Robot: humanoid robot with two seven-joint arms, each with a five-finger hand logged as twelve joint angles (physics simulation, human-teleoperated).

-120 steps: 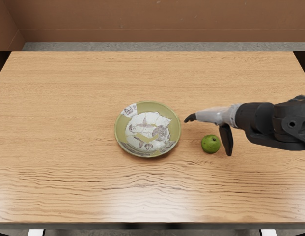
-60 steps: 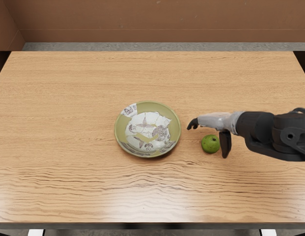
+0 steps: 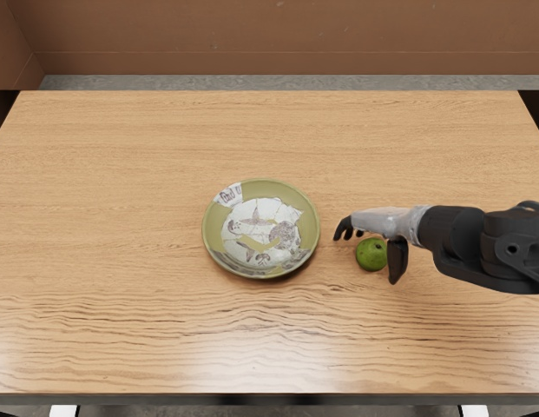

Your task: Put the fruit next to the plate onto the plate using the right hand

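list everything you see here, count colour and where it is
table: 1, light wood, fills most of the view
plate: 1, olive green rim with a white patterned centre, middle of the table
fruit: 1, green, round, on the table just right of the plate, apart from it
back wall: 1, brown, behind the table's far edge
right hand: 1, grey with black fingertips, arm entering from the right edge, fingers spread over the fruit, thumb at the fruit's right side
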